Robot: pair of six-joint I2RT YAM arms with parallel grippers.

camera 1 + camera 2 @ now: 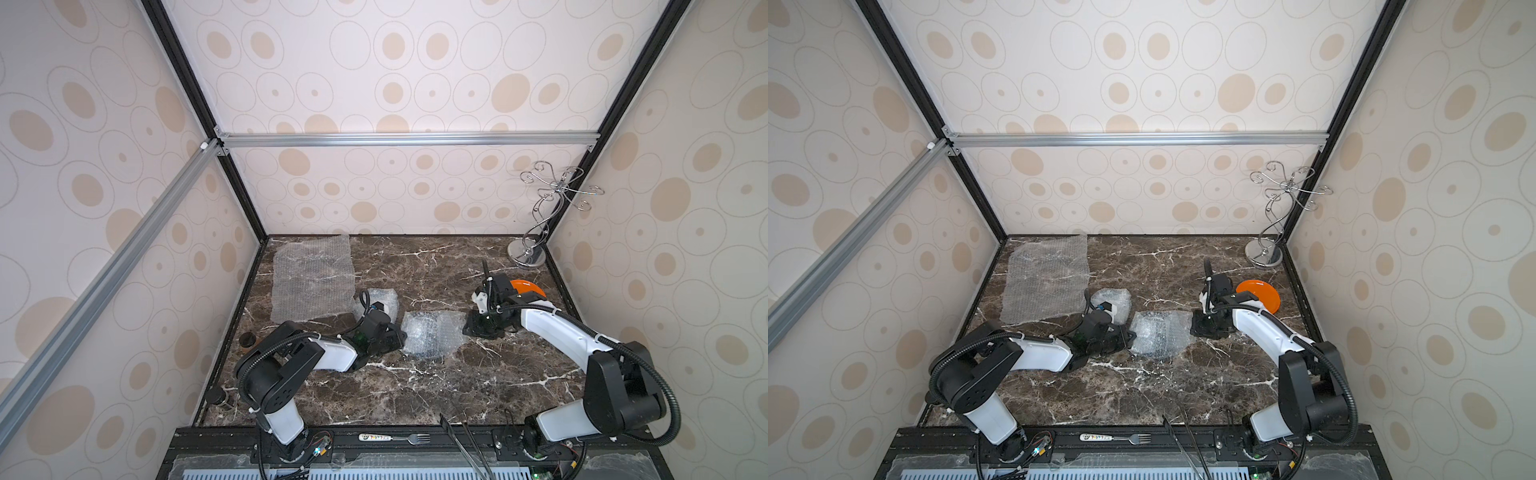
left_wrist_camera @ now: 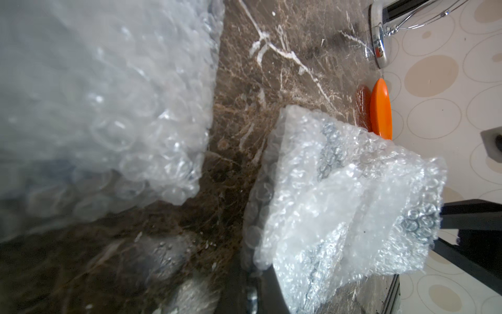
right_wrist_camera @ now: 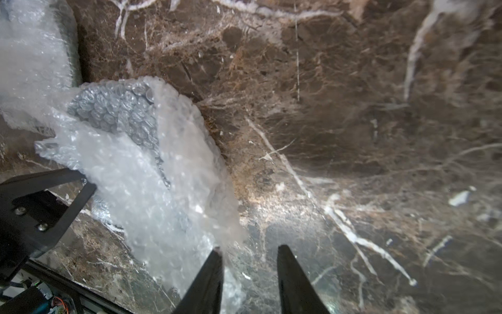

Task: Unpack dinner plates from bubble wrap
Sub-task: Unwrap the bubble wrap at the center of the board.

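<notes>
A bundle of bubble wrap (image 1: 428, 334) lies mid-table. My left gripper (image 2: 252, 293) is shut, pinching the bundle's left edge. At the bundle's right edge my right gripper (image 3: 250, 251) stands open; one fingertip (image 3: 217, 252) brushes the wrap and nothing sits between the fingers. A bare orange dinner plate (image 1: 1260, 293) rests behind the right arm. Behind my left wrist is a second wrapped bundle (image 1: 378, 301). A flat, unfolded sheet of bubble wrap (image 1: 311, 278) lies at the back left.
A chrome wire stand (image 1: 528, 253) occupies the back right corner. A fork (image 1: 399, 437) and black tongs (image 1: 465, 444) lie on the front rail. A dark round thing (image 1: 248, 339) sits at the table's left edge. Patterned walls close in three sides.
</notes>
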